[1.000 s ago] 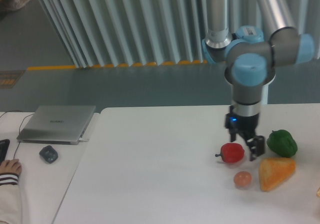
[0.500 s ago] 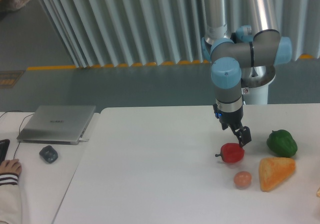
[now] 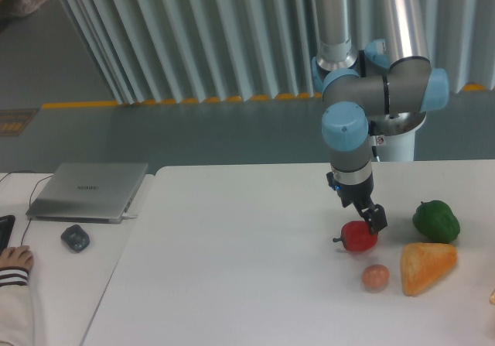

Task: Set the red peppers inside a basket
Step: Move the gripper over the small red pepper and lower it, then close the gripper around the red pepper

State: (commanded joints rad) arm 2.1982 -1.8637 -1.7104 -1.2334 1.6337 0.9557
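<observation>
The red pepper (image 3: 358,237) is small, glossy and lobed, with a short dark stem pointing left, and it rests on the white table (image 3: 232,261) right of centre. My gripper (image 3: 372,217) hangs at the pepper's upper right, its dark fingertips (image 3: 377,221) at or just above the pepper's top. The fingers are spread open, and the gap between them shows. The pepper stays on the table. No basket is in view.
A green pepper (image 3: 436,220), an orange wedge (image 3: 427,266) and a pinkish ball (image 3: 375,276) lie close to the right of and below the red pepper. A laptop (image 3: 87,191), a mouse (image 3: 75,238) and a person's hand (image 3: 14,259) are on the left.
The arm has shifted left and the wrist has turned, and the fingers are still spread, with one now over the pepper's upper right. The pepper has not moved.
</observation>
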